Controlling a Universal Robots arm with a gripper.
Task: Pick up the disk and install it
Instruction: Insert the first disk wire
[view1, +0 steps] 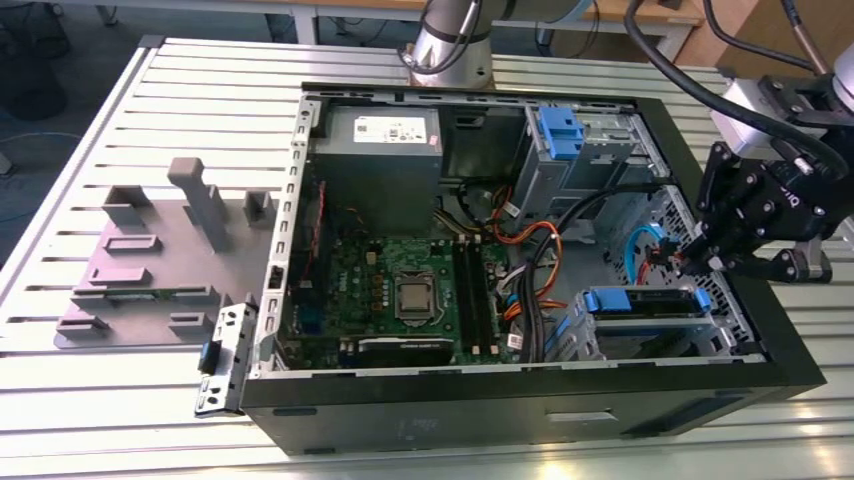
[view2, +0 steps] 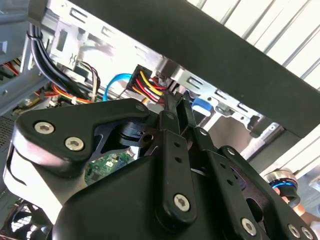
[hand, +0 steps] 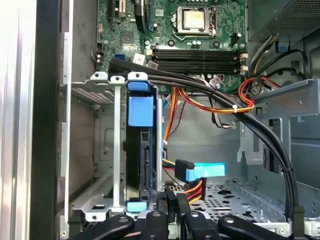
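- The black metal two-finger gripper (view2: 176, 102) has its jaws drawn narrow, the tips close together on a small cable plug with red and yellow wires; it hangs just beside the grey sheet-metal drive cage (hand: 95, 145), at the cage's open end
- The disk (hand: 136, 165), a flat rectangular drive framed by a blue plastic carrier bracket, stands on edge inside the drive cage, its dark side and the blue tab showing in the first wrist view
- Handling, as a judgement: the disk is stiff and fairly heavy for its size, its metal faces smooth and likely slippery, and it would not take a knock well; the blue bracket's end tab and rails are the safer hold, and the plastic may flex if squeezed hard
- A bundle of black, red, yellow and orange cables (hand: 210, 102) crosses just beyond the drive cage and could snag
- The grey boxy power supply (view1: 380, 150), well apart from the drive cage, carries a white sticker whose print is too small to tell; no writing on the disk faces the cameras
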